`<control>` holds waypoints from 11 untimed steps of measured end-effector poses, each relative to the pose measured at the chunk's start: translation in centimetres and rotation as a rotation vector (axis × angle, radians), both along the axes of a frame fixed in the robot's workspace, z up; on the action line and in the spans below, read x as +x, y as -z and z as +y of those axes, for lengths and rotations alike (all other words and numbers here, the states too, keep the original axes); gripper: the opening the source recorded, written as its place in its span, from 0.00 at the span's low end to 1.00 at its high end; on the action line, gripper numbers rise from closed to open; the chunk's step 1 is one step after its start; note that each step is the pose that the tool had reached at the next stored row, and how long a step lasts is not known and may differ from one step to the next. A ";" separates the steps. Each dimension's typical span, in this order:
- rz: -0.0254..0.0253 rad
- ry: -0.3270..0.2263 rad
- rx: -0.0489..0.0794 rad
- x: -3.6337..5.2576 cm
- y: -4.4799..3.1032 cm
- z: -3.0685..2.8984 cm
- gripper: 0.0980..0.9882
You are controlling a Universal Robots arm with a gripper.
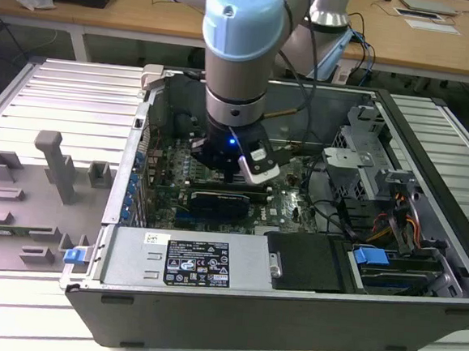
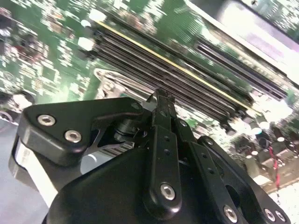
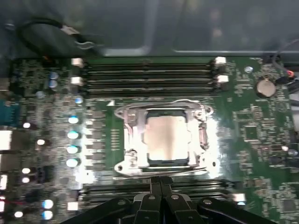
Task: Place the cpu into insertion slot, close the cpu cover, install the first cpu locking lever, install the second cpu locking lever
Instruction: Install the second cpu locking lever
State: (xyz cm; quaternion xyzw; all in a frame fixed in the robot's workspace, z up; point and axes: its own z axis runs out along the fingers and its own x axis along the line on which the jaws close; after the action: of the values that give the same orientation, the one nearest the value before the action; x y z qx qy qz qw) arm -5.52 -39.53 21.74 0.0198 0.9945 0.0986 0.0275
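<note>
I am hovering, gripper (image 3: 160,183) pressed together, beside the cpu cover (image 3: 163,108) lying over the cpu (image 3: 167,138); a misjudged push risks scraping the board.

1. A pale ribbed metal table (image 1: 70,97) carries everything.
2. An open computer case (image 1: 289,310) lies on its side on it.
3. Grey fixture blocks (image 1: 52,165) stand on the table toward the exterior view's left.

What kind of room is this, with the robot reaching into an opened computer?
Probably a robotics lab or workshop: an opened computer case on a ribbed metal bench, grey part holders beside it, wooden desks behind.
</note>
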 end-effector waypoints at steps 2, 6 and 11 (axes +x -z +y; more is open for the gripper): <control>0.0068 0.000 -0.021 0.67 0.00 0.82 0.01; 0.0080 0.000 -0.036 0.76 0.00 2.16 0.01; 0.0079 0.000 -0.045 0.77 -0.06 4.04 0.01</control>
State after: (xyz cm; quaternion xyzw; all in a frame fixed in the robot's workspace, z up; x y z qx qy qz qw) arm -4.75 -35.49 21.80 0.0196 0.9966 0.0760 0.0240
